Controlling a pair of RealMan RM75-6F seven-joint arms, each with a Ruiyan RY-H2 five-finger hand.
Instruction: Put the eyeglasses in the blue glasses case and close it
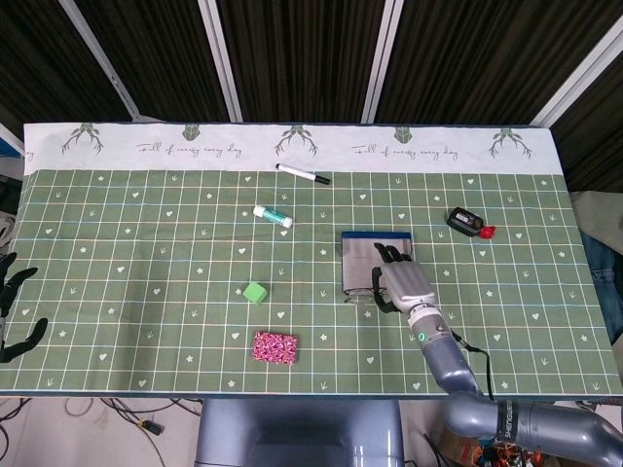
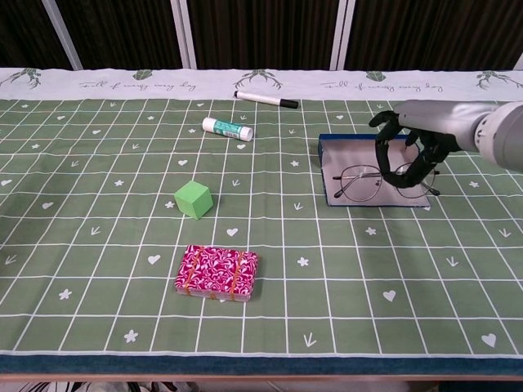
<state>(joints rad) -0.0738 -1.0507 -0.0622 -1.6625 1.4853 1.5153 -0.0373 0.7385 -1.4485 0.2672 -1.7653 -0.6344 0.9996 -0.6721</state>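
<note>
The blue glasses case (image 2: 328, 165) (image 1: 352, 252) lies open right of the table's middle, its grey inside facing up. My right hand (image 2: 413, 140) (image 1: 402, 279) holds the thin-framed eyeglasses (image 2: 364, 181) (image 1: 362, 291) by their right lens, lifted above the case's open tray. The left lens hangs over the case's near left part. My left hand (image 1: 12, 309) shows at the far left edge of the head view, off the table, fingers spread and holding nothing.
A green cube (image 2: 193, 198) and a pink patterned box (image 2: 216, 272) lie left of the case. A glue stick (image 2: 228, 128) and a black marker (image 2: 266, 100) sit further back. A black and red device (image 1: 466, 223) lies at the right.
</note>
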